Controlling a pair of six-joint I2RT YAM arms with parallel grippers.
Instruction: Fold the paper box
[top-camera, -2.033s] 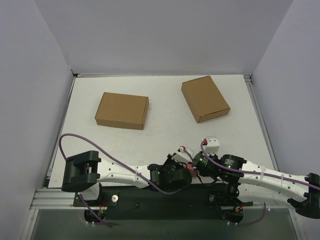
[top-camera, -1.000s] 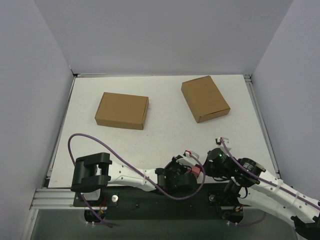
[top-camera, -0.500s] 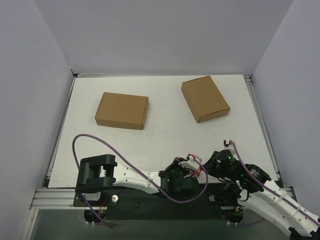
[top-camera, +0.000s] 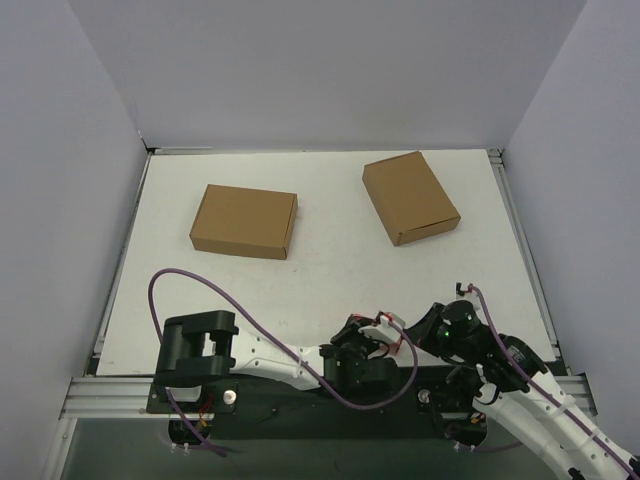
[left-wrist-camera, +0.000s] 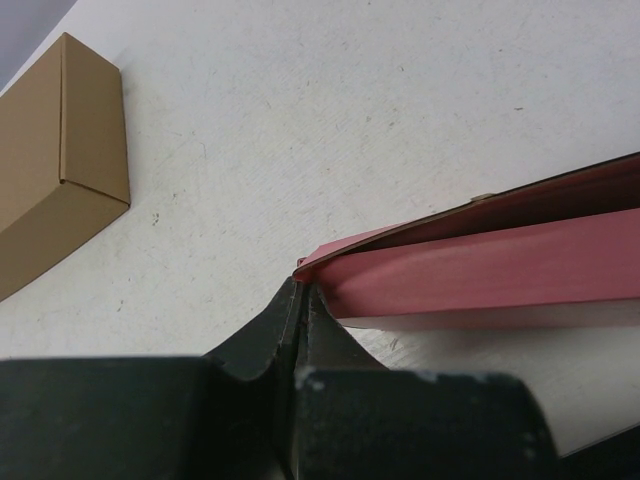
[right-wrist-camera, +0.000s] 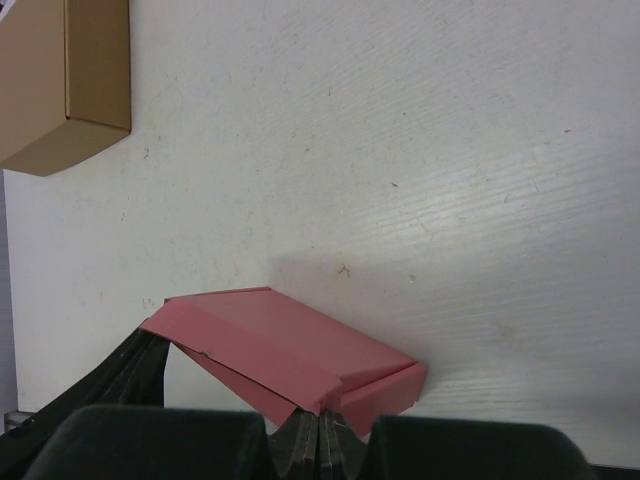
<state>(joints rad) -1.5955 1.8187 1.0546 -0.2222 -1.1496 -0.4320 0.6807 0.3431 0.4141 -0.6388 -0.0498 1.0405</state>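
White table (top-camera: 330, 270) lies seemingly just under the paper box (right-wrist-camera: 290, 345), its edges pinched by left hand (left-wrist-camera: 300, 300) and right hand (right-wrist-camera: 320, 425).

Top view overlooks the table (top-camera: 330, 280); both wrist views (close-up) share the paper box (right-wrist-camera: 290, 345)

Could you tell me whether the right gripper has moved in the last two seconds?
Yes. The right gripper has turned, judged against the right-hand brown box.
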